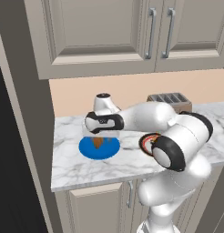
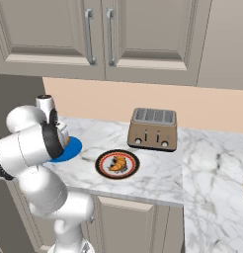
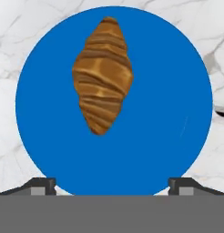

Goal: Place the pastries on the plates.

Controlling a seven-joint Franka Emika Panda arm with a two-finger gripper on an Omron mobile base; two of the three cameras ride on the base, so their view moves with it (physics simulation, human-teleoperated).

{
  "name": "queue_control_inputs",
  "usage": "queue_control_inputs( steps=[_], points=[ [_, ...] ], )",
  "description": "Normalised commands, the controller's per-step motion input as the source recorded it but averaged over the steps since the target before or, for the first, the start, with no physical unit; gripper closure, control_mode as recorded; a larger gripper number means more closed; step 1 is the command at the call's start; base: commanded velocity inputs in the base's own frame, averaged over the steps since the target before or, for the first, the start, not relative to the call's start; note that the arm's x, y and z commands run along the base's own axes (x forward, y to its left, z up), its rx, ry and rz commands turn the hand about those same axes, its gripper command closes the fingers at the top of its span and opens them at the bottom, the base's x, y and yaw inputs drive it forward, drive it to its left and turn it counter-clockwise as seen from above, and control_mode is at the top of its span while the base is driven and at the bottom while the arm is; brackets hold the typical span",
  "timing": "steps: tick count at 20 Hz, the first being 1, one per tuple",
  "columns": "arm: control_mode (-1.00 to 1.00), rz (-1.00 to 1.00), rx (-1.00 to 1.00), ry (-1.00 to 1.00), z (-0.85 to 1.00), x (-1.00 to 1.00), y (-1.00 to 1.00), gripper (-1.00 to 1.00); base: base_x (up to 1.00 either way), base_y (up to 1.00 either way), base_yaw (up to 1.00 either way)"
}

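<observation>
A golden-brown, ridged pastry (image 3: 103, 75) is lying on the blue plate (image 3: 168, 136); the gripper (image 3: 112, 184) is hovering above it with fingers wide apart, holding nothing.

Bare marble counter (image 2: 158, 173) lies open around both plates; the toaster (image 2: 153, 129) blocks the back.

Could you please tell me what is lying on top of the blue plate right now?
One golden-brown pastry lies on the blue plate, off-centre, with the open end effector above it. From the base cameras the arm covers part of the plate.
</observation>
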Motion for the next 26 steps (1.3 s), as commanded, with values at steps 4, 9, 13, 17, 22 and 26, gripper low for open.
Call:
queue_control_inputs(
  steps=[4, 9, 13, 17, 22, 26],
  points=[
    [-1.0, -0.04, 0.01, -0.02, 0.36, -1.0, -0.22, -1.0, 0.0, 0.0, 0.0],
    [-1.0, -0.02, 0.0, -0.04, 0.09, -0.63, -0.17, -1.0, 0.0, 0.0, 0.0],
    [-1.0, 0.0, 0.0, 0.0, 0.0, -0.03, -0.03, -1.0, 0.0, 0.0, 0.0],
    [-1.0, 0.04, 0.0, 0.0, 0.0, -0.15, -0.18, -1.0, 0.0, 0.0, 0.0],
    [-1.0, 0.01, -0.03, 0.0, -0.03, -0.05, -0.03, -1.0, 0.0, 0.0, 0.0],
    [-1.0, 0.0, 0.0, -0.28, 0.31, -0.55, 0.0, -1.0, 0.0, 0.0, 0.0]
  ],
)
